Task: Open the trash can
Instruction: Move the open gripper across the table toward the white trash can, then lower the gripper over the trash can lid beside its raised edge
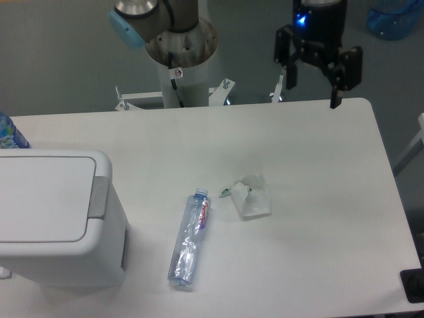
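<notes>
Trash can (pixel 56 218) sits near-left on the surface, lid down. My gripper (pixel 310 85) hangs far-right, jaws spread, holding nothing. Risk: crossing low could clip the water bottle (pixel 189 238) (or the crumpled wrapper (pixel 250 197)).

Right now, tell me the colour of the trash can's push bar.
Grey, on the white trash can; the push bar shows in the fixed camera.

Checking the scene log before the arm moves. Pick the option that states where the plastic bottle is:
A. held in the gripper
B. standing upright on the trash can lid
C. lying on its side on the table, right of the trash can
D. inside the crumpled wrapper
C: the bottle lies flat on the table, right of the trash can, while the gripper hangs empty near the far edge.
</notes>
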You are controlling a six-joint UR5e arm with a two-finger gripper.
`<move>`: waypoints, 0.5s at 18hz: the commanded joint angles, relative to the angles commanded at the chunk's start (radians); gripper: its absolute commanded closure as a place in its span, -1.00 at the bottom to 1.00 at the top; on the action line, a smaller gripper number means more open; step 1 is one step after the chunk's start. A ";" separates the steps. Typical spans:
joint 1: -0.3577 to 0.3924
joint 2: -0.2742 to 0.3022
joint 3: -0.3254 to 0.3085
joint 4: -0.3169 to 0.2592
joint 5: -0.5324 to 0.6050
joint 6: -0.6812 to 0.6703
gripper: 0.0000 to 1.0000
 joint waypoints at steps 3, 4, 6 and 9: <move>-0.016 -0.014 -0.002 0.006 -0.074 -0.169 -1.00; -0.025 -0.015 -0.006 0.006 -0.103 -0.222 -1.00; -0.046 -0.018 -0.014 0.029 -0.132 -0.325 -1.00; -0.101 -0.022 -0.046 0.087 -0.151 -0.477 -1.00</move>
